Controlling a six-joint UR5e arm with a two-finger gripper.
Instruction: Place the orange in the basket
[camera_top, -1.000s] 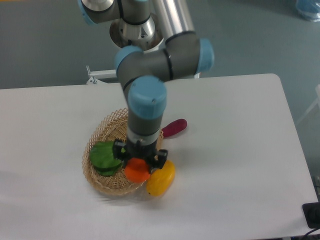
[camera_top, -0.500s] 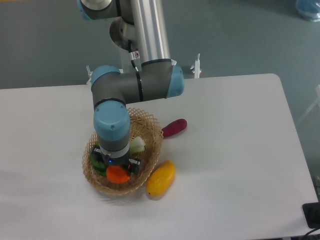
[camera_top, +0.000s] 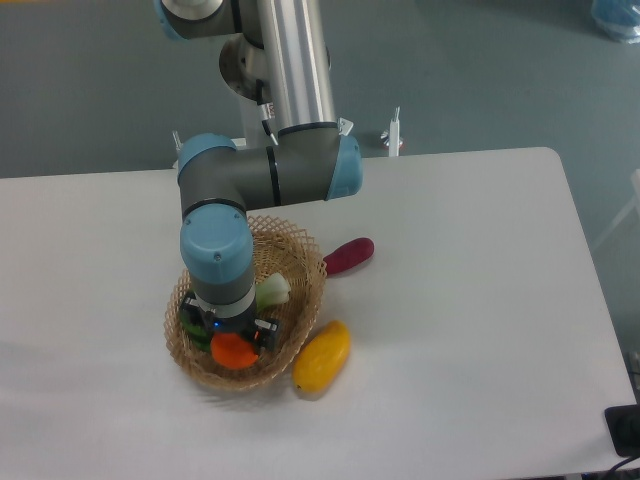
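Now | orange (camera_top: 232, 350): round, no long axis, inside basket (camera_top: 300, 300) | jaws: hidden by wrist, holding or let go cannot be told

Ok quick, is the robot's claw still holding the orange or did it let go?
Gripper: right over the orange inside the basket, but the wrist hides the jaws, so holding or let go cannot be told.

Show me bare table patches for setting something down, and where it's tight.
Free: the wide stretch right of the purple vegetable and yellow fruit, out to the table edge; also the strip left of the basket. Crowded: inside the basket, where the pincer, orange and greens sit.
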